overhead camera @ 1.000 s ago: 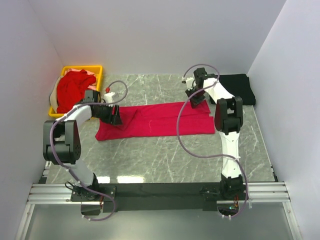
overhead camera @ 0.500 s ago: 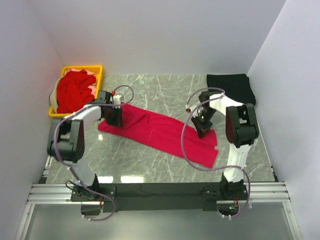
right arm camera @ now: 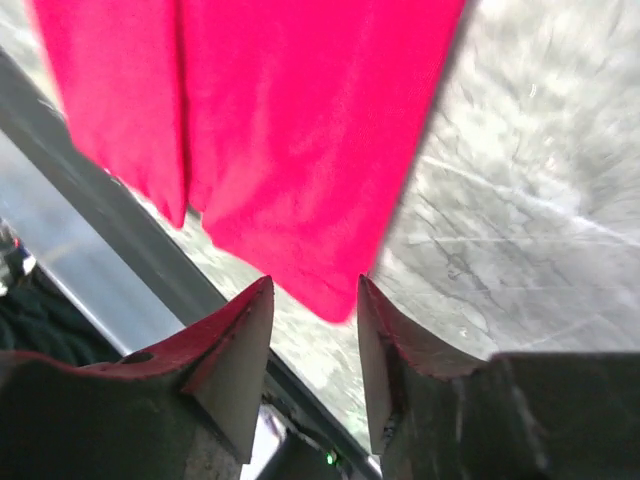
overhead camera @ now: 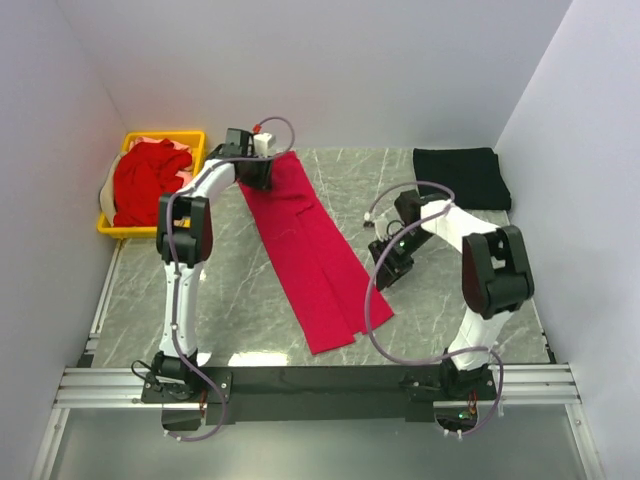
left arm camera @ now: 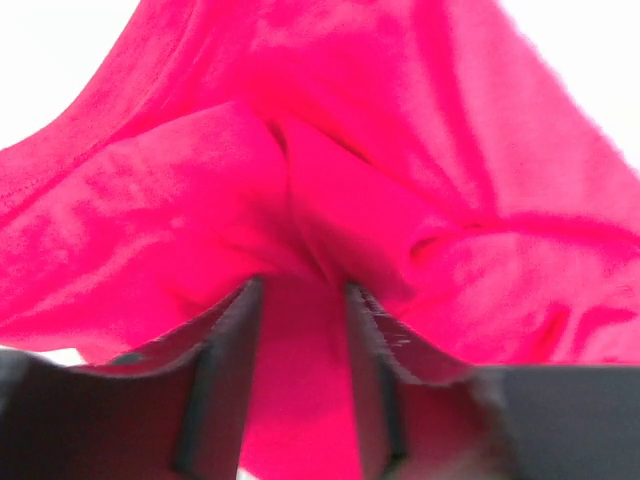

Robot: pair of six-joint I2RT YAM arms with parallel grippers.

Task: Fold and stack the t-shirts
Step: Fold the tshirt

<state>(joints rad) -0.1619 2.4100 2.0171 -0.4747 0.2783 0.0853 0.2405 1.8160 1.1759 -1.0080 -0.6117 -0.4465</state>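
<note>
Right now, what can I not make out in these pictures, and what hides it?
- Left wrist view: the red t-shirt covers most of the frame around the left gripper, and the table at the corners is washed out white.
- Top view: its wrist covers the shirt's far end.
- Top view: the red heap in the yellow basket is bunched; number of shirts unclear.
- Top view: the black t-shirt is too dark to show layers.
- Right wrist view: the table is blurred.
</note>
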